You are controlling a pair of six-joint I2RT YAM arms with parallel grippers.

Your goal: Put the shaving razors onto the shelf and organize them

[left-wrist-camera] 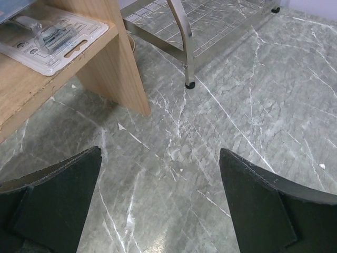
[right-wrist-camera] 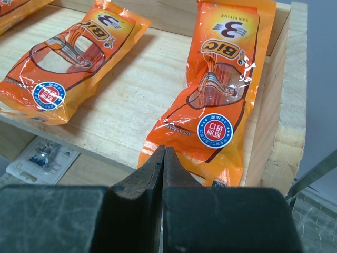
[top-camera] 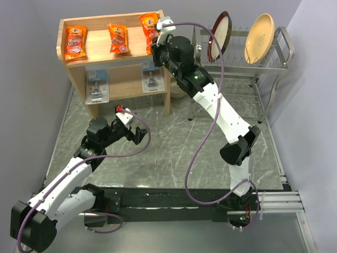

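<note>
The main risk sits at the right gripper [right-wrist-camera: 164, 153]: its fingers are pressed together right at the near edge of the right-hand glossy orange razor pack [right-wrist-camera: 221, 89]. Whether they have caught a sliver of film cannot be told. That pack overhangs the front lip of the light natural-wood two-tier shelf [top-camera: 97, 47], so a snagged or nudged edge could drag it off onto the grey marble-patterned table [top-camera: 174, 153]. A sideways brush could also skew the middle orange pack [top-camera: 118, 38] beside it. The top tier holds all three orange packs, the left one [top-camera: 75, 43] well apart from the arm. The lower tier holds the two clear blister packs [top-camera: 97, 87] [top-camera: 151, 79]. The left gripper [left-wrist-camera: 160, 152] hovers over bare table, fingers spread wide, holding nothing.
</note>
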